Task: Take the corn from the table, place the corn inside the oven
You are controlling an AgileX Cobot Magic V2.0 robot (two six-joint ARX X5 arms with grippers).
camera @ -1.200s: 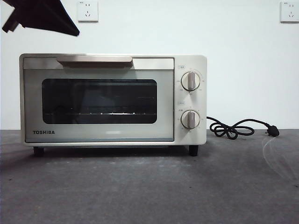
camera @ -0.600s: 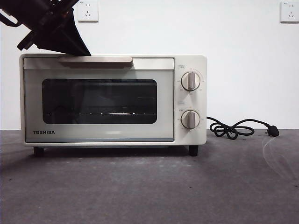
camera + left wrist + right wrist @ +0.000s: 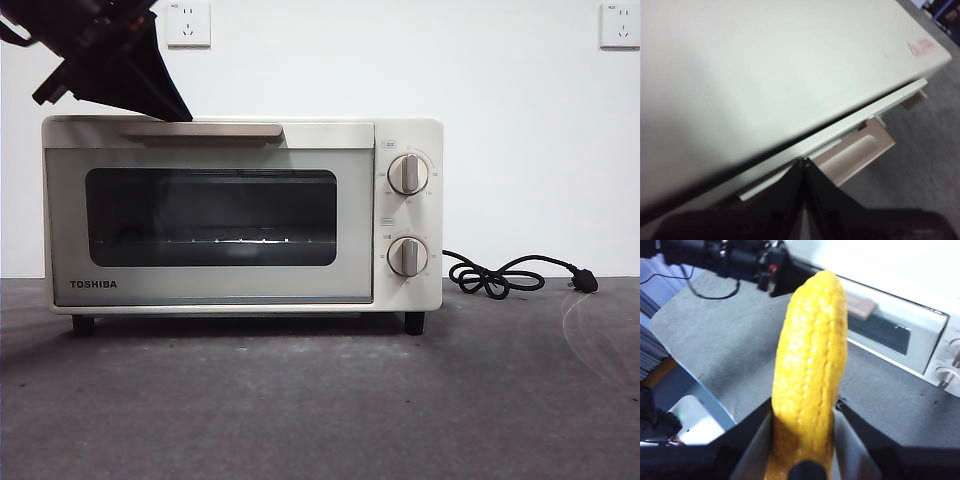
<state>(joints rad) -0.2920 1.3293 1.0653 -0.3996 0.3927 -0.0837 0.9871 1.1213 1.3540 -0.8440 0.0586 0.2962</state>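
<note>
The cream-white oven (image 3: pixel 410 215) stands on the grey table (image 3: pixel 320 400). Its glass door (image 3: pixel 210 285) leans slightly out at the top, and the left wrist view shows a dark gap along that edge. My left gripper (image 3: pixel 178 112) is shut, with its tip (image 3: pixel 802 162) against the door's top edge beside the beige handle (image 3: pixel 855 155). In the right wrist view my right gripper (image 3: pixel 804 409) is shut on the yellow corn (image 3: pixel 812 355). It holds the corn in the air over the table (image 3: pixel 720 330), in front of the oven (image 3: pixel 910 325). The corn does not show in the front view.
Two round knobs (image 3: pixel 408 173) (image 3: pixel 407 256) sit on the oven's right panel. A black cord with its plug (image 3: pixel 500 275) lies on the table right of the oven. The left arm (image 3: pixel 740 257) reaches to the top edge of the oven's door.
The left gripper came down from the top corner to the door handle. The oven door has tilted slightly open at the top since half a second ago.
</note>
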